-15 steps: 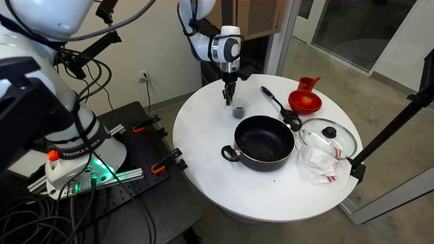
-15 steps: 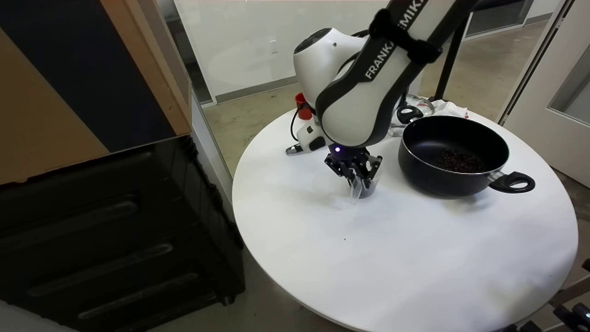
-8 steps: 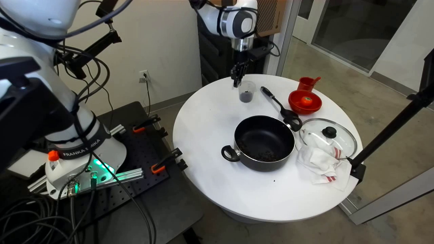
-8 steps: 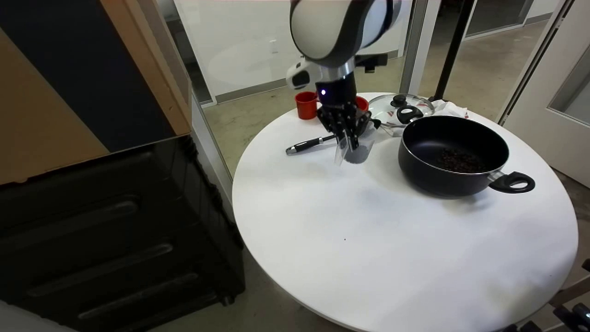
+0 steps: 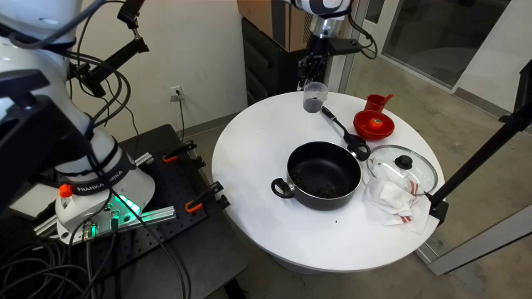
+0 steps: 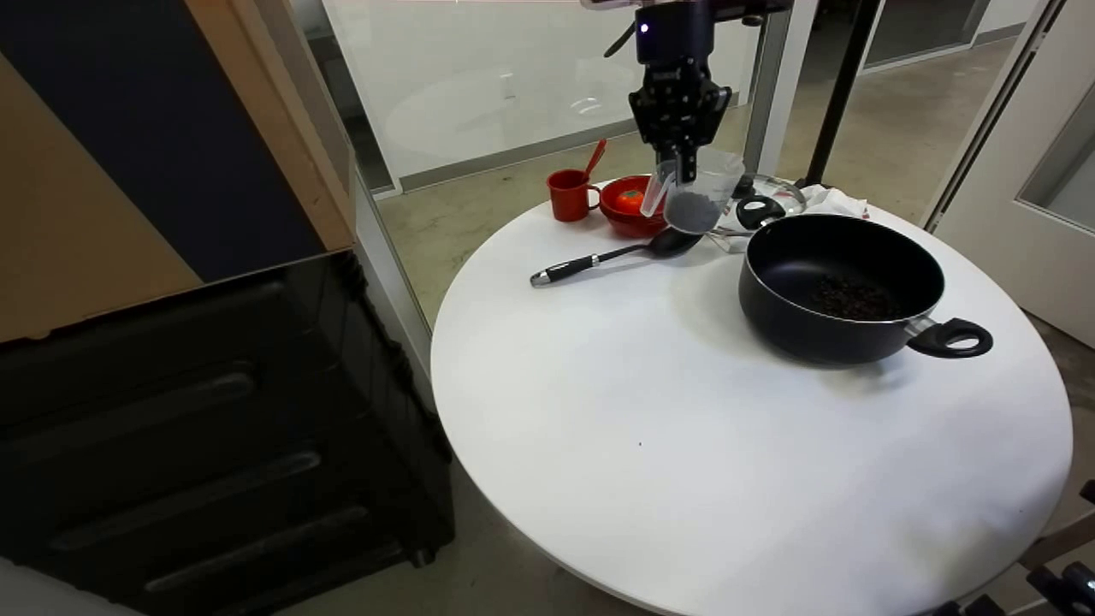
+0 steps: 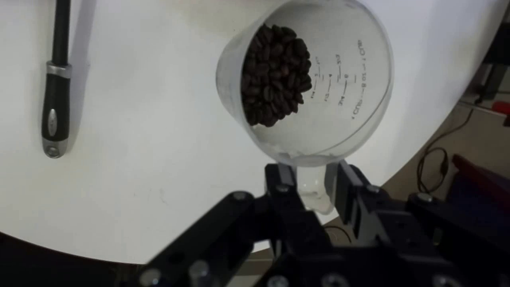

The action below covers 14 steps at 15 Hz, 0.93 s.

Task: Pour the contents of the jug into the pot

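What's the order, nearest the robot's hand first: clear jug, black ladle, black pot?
In an exterior view:
1. Clear jug, held by the gripper.
2. Black ladle, lying to the jug's right.
3. Black pot, in the foreground.

The jug (image 7: pixel 326 115) looks like smooth, clear plastic; the pot (image 6: pixel 804 334) is matt and metal-rimmed. By the edge of the smooth bench (image 5: pixel 257 166), the lid (image 5: pixel 404 162) is glossy glass, the towel (image 5: pixel 390 198) cloth.

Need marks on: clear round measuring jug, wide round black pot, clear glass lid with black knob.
Clear round measuring jug (image 7: pixel 326 115): wrist view, on its bare inner wall.
Wide round black pot (image 6: pixel 808 337): in an exterior view, on its outer wall.
Clear glass lid with black knob (image 5: pixel 403 162): in an exterior view, on the knob.
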Each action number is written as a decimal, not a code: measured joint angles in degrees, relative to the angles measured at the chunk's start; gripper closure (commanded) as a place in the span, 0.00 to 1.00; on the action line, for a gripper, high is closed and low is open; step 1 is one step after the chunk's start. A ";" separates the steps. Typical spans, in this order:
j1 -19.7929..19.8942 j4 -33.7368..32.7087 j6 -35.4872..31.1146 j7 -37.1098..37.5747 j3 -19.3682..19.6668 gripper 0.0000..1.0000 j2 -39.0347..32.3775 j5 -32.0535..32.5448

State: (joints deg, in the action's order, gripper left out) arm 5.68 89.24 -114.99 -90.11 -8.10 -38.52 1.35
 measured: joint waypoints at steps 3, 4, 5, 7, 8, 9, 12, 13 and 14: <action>4.04 0.73 2.89 -0.18 0.09 0.93 0.30 -6.85; 5.45 1.41 3.37 -0.25 0.21 0.93 0.38 -8.88; 6.87 2.33 3.72 -0.70 0.28 0.93 0.51 -10.70; 9.78 4.62 4.27 -3.10 0.37 0.93 0.96 -14.07; 11.10 5.78 4.63 -4.72 0.41 0.93 1.19 -15.45; 12.34 6.90 5.13 -6.72 0.43 0.93 1.39 -16.70; 15.13 10.37 5.96 -15.48 0.65 0.93 2.34 -18.17; 15.70 11.42 6.18 -17.91 0.94 0.93 2.72 -18.28; 16.16 12.38 6.47 -20.04 1.37 0.93 3.10 -18.42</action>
State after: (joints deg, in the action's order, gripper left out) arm 21.84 101.62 -108.53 -110.15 -6.73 -35.42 -17.07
